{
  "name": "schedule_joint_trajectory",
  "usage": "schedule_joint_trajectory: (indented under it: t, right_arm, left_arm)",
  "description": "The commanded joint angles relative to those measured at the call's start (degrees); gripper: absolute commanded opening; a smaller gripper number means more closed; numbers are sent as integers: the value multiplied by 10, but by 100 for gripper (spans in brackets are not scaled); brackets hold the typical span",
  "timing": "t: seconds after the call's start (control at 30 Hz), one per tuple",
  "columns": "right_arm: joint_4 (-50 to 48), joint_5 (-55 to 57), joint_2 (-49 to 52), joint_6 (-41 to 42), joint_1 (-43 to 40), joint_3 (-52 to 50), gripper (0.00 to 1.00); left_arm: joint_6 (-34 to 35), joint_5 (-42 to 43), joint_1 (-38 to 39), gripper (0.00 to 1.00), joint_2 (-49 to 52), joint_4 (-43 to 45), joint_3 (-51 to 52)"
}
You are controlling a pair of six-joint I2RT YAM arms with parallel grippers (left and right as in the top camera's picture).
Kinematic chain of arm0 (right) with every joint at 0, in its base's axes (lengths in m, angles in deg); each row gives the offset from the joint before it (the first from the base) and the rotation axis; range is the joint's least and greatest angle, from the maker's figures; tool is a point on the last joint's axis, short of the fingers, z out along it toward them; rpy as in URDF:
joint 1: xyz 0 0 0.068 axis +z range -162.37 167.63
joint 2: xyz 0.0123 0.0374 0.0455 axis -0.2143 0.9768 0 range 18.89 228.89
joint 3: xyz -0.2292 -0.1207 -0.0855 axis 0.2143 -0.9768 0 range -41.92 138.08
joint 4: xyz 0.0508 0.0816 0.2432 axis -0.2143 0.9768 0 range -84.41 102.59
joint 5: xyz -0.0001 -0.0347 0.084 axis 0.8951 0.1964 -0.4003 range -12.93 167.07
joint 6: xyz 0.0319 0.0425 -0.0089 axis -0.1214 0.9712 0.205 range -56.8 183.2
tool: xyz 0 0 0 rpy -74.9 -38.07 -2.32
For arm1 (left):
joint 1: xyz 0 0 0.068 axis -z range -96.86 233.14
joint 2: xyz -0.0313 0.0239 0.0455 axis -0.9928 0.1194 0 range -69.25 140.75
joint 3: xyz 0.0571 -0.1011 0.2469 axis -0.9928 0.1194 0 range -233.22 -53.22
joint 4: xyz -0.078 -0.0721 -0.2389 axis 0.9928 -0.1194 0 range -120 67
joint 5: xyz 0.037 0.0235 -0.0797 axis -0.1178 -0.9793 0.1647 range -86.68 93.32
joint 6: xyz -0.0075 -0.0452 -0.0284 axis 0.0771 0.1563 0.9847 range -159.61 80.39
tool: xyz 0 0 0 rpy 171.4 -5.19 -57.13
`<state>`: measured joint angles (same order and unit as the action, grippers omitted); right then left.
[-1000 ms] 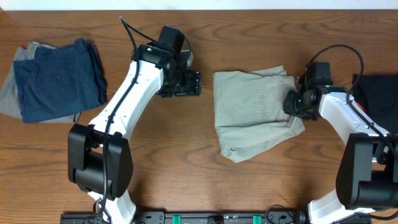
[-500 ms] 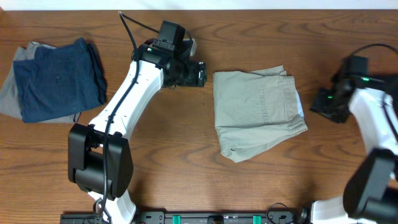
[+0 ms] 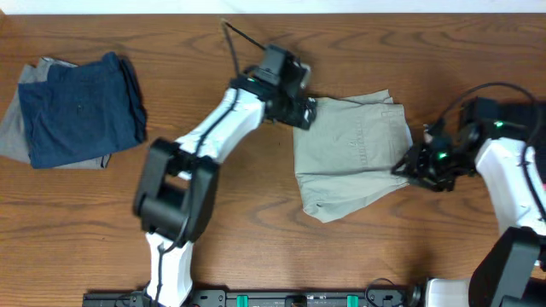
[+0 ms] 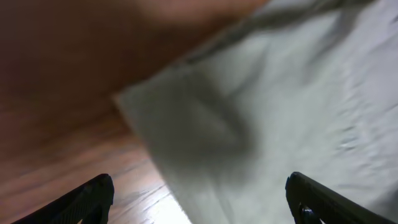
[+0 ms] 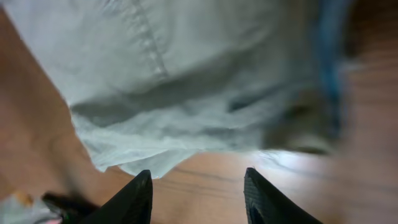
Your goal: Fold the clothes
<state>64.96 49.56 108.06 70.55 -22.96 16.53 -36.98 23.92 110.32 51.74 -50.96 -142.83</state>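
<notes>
The khaki trousers [image 3: 350, 153] lie folded in a rough square at the table's centre. My left gripper [image 3: 304, 112] hangs over their upper-left corner. In the left wrist view that gripper [image 4: 202, 208] is wide open, with the blurred cloth corner [image 4: 261, 106] below and between its fingers. My right gripper [image 3: 408, 167] is at the trousers' right edge. Seen from its wrist, the right gripper [image 5: 199, 193] is open over bare wood, the cloth's rumpled edge [image 5: 168, 106] just ahead of the fingertips. A folded navy garment [image 3: 81, 107] lies on a grey one [image 3: 12, 128] at far left.
A dark object [image 3: 522, 115] lies at the table's right edge, partly behind my right arm. Bare wooden table [image 3: 230, 222] surrounds the trousers, with a wide stretch between them and the navy pile.
My left arm swung right to the trousers' upper-left corner and opened wider. My right gripper let go of the right edge, pulled away to the right, then came back beside it.
</notes>
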Motion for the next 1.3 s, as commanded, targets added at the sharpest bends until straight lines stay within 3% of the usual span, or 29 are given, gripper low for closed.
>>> schedule_joint_trajectory:
  t: [0.0, 0.17, 0.3, 0.57, 0.67, 0.77, 0.97, 1.13, 1.27]
  right_arm:
    - [-35, -40, 4, -20, 24, -49, 48]
    - [-139, -13, 8, -9, 37, -132, 50]
    - [-230, 123, 20, 42, 34, -181, 48]
    - [-489, 191, 41, 44, 30, -187, 47]
    - [-541, 178, 41, 44, 30, -167, 57]
    - [-516, 129, 41, 43, 30, -133, 68]
    - [-356, 99, 40, 44, 14, -85, 86]
    - [-274, 84, 41, 43, -36, -82, 93]
    - [-268, 63, 41, 43, -73, -88, 98]
  left_arm:
    - [-11, -1, -1, 90, 26, -2, -1]
    - [-9, -1, -1, 89, 40, -42, -1]
    - [17, -1, -1, 88, 40, -95, -1]
    - [39, 29, 1, 82, 40, -190, -1]
    - [39, 56, 1, 79, 38, -205, -1]
    - [39, 55, 0, 79, 33, -213, -1]
    - [38, 53, -17, 79, -2, -212, -2]
    - [36, 53, -49, 79, -44, -213, -2]
    - [37, 53, -68, 79, -66, -216, -2]
